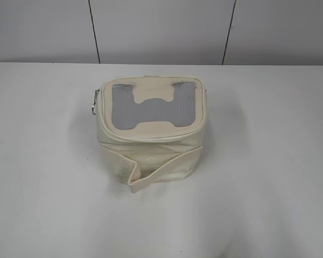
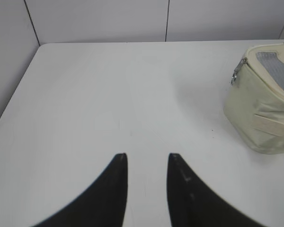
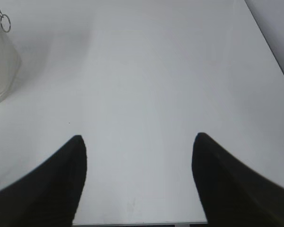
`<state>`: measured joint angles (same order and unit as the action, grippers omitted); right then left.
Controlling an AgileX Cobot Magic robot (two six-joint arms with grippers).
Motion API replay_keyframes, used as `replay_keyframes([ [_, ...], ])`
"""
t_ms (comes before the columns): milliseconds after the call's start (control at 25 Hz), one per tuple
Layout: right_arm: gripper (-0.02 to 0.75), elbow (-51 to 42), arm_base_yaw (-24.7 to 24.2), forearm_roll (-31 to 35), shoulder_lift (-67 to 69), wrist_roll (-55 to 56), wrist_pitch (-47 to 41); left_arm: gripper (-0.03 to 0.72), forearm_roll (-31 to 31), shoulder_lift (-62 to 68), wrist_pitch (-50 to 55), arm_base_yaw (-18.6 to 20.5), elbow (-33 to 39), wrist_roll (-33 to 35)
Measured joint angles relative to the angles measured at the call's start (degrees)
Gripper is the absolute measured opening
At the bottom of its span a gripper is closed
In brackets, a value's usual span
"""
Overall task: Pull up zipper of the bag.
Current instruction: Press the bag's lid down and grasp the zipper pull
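Bag (image 1: 151,129) sits mid-table, ring pull at its 9 o'clock, zipper (image 1: 105,91) untouched, so you've got everything left: left gripper (image 2: 147,161) slightly parted, right gripper (image 3: 138,142) wide apart, both empty, well apart from it.

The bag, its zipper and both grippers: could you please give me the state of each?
bag: upright on the table, lid down, untouched.
zipper: ring pull hangs at the left corner; closure unclear.
left gripper: open, empty, away from bag.
right gripper: wide open, empty.
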<state>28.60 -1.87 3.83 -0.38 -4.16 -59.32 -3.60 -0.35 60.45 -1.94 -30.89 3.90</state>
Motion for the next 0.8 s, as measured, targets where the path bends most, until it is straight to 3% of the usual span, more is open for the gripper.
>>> replay_keyframes([
  [800,0.546,0.0,0.06,0.0,0.0,0.0,0.0,0.228,0.0,0.0,0.0,0.0,0.0,0.0],
])
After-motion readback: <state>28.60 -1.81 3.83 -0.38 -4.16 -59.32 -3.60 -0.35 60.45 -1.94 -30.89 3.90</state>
